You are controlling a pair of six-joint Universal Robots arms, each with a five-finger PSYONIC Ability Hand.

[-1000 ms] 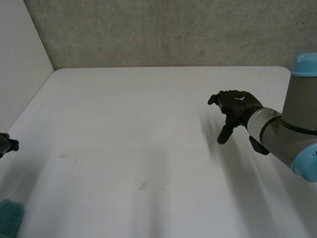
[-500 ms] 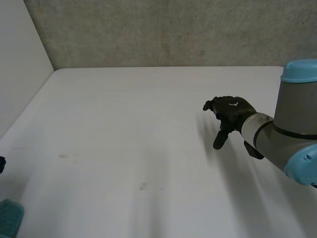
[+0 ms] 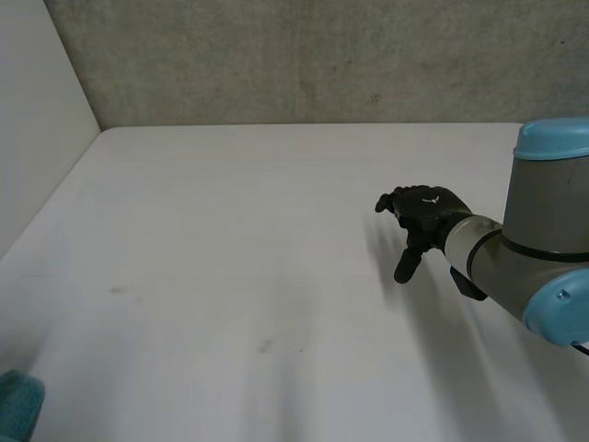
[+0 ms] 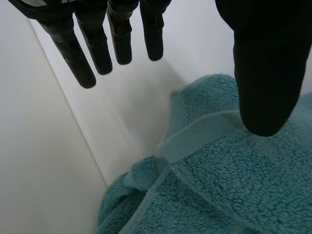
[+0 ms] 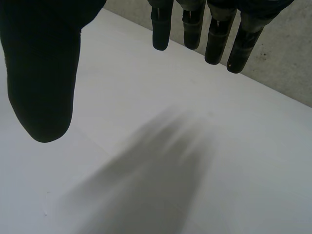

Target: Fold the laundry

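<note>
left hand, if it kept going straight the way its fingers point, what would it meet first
Probably the teal towel, bunched just ahead of the open left hand. Its straight fingers aim at the bare table beside the towel. Depth is unclear.

black hand [image 3: 431,210], grey arm [image 3: 538,216], light-blue caps [image 3: 555,138]

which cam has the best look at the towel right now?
Left wrist view: the teal towel lies bunched below the open left hand, with its hem band plain. The head view catches a small teal corner at the table's near left edge. The right wrist view looks at the table under the right hand.
</note>
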